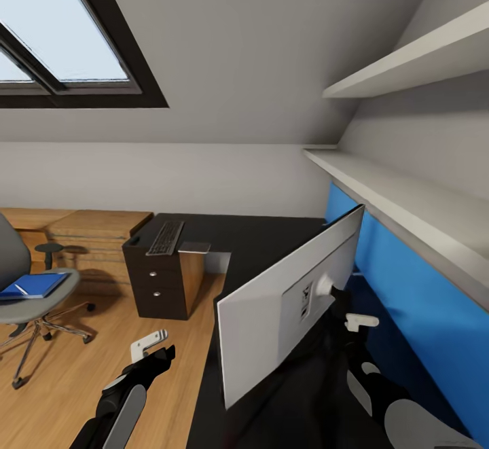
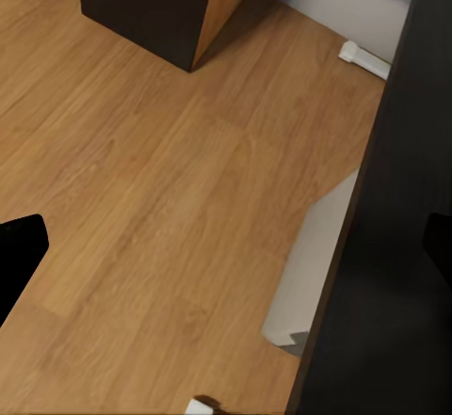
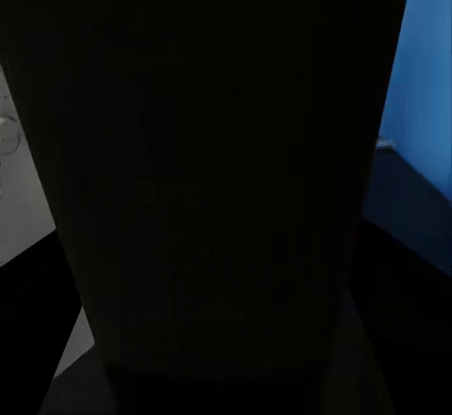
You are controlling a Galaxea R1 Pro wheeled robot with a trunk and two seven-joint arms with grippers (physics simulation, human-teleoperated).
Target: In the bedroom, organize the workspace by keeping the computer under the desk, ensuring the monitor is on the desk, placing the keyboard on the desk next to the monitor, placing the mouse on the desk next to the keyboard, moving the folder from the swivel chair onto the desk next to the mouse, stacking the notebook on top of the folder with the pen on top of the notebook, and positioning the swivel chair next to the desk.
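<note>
The monitor [image 1: 272,313] stands over the black desk [image 1: 265,235] with its silver-white back toward me. My right gripper [image 1: 358,321] is behind it at the stand's neck, apparently shut on it; its white wrist bracket shows. In the right wrist view the black stand [image 3: 217,170] sits right against the camera. The keyboard [image 1: 165,237] lies on the desk's far left end above the drawer unit [image 1: 159,286]. The grey swivel chair [image 1: 27,293] at the left carries the blue folder [image 1: 34,284] with a thin white pen [image 1: 22,289] on it. My left gripper [image 1: 153,344] [image 2: 226,246] hangs open over the wooden floor.
A flat grey pad [image 1: 193,247] lies beside the keyboard. A light wooden drawer chest [image 1: 95,231] stands against the back wall. The blue back panel [image 1: 407,286] and two white shelves [image 1: 407,198] run along the right. The desk edge [image 2: 395,246] is close to my left gripper.
</note>
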